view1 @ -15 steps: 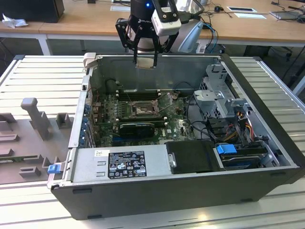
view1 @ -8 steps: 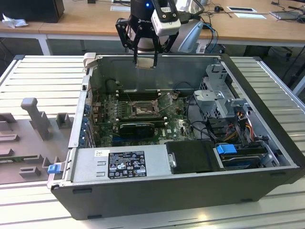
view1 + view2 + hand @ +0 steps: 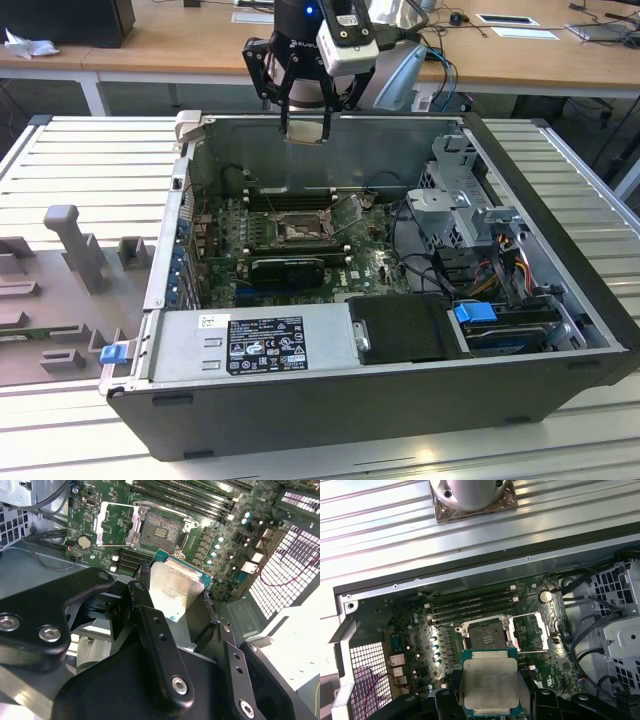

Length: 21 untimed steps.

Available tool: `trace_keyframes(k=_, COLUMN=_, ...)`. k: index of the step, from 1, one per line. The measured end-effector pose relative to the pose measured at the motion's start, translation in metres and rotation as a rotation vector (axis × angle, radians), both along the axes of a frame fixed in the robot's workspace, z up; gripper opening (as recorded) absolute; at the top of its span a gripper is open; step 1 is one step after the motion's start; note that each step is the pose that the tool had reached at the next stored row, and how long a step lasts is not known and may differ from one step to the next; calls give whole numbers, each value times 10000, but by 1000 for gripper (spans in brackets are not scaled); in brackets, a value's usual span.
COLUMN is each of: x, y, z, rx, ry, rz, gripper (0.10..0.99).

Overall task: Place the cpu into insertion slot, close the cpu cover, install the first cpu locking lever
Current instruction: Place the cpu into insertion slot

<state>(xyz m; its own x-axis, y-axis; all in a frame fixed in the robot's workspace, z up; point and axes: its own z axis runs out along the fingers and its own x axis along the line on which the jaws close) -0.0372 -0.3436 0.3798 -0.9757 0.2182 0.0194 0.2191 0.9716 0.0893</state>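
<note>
The arm's black wrist (image 3: 300, 40) enters at the top centre of the exterior view and points straight down. Below it, the gripper (image 3: 305, 128) hangs with its dark linkage fingers (image 3: 145, 605) drawn inward. In both wrist views they clamp the cpu (image 3: 490, 682) by two opposite edges, its metal top facing the cameras.

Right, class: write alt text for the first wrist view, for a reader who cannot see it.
A cpu held between the fingers hangs over a motherboard in an open case. The slot lies empty, its cover swung open beside it.
</note>
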Motion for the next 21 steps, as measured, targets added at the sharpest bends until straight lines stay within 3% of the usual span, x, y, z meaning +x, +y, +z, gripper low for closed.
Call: trace_keyframes(k=21, x=0, y=0, z=0, rx=1, ry=0, rz=-343, gripper=525)
